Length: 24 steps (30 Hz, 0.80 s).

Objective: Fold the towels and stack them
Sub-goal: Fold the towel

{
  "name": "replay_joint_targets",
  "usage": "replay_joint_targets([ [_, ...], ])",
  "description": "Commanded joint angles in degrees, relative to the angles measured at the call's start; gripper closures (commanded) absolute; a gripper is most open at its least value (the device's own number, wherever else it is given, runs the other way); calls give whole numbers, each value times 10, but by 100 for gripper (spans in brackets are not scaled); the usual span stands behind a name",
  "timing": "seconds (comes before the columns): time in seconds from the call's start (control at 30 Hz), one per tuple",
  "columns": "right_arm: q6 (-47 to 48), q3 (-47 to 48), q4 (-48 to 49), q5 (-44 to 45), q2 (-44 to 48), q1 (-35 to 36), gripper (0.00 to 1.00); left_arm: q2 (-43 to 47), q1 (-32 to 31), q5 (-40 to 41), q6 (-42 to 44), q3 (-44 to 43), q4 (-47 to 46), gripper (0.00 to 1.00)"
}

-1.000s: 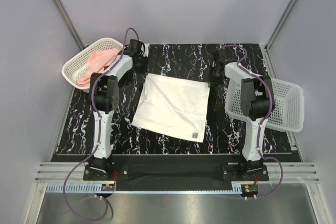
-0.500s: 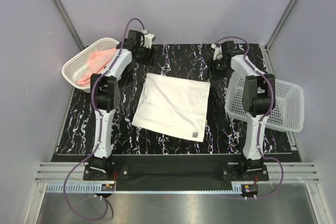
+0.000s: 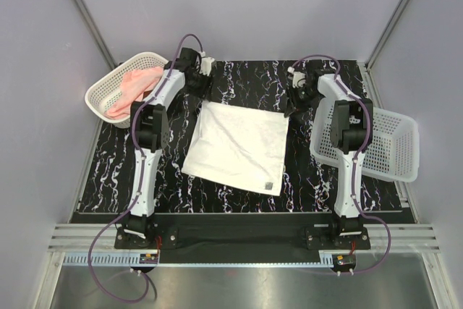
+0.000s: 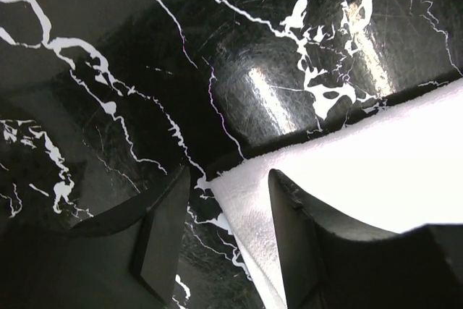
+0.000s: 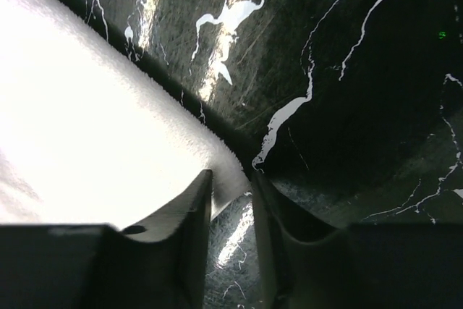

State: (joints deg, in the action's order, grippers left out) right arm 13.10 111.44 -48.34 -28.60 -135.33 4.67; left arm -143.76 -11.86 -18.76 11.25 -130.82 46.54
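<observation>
towel on table, between left basket and right basket

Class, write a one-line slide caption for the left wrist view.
Open left pincer poised with a corner of the white towel between its fingers, on the black marble table.

A robot lab cell: plain grey panels enclose the marbled table, with an aluminium rail along its near edge.

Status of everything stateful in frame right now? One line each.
white towel: spread flat, unfolded.
pink towel: bunched in left basket.
right basket: empty.
left gripper: open, astride white towel's far-left corner.
right gripper: open narrowly, astride its far-right corner.
</observation>
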Motion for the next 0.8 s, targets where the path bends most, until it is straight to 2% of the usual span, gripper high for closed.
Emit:
replay_joint_targets([
  [0.0,36,21,-22,-22,-6,1,67,-3,5,9,-6,-34,4,48],
  [0.03,39,19,-22,-24,-5,0,70,-6,5,8,-5,-38,7,48],
  [0.07,43,16,-19,-25,-5,0,78,-11,5,7,-7,-50,11,48],
  [0.27,53,22,-16,-37,-15,-5,99,-23,8,42,-31,-67,21,50],
  [0.67,37,65,-12,-58,-37,-5,100,-36,9,69,-54,-67,48,51],
  [0.77,31,73,-6,-63,-41,-5,100,-35,10,73,-60,-55,52,59],
])
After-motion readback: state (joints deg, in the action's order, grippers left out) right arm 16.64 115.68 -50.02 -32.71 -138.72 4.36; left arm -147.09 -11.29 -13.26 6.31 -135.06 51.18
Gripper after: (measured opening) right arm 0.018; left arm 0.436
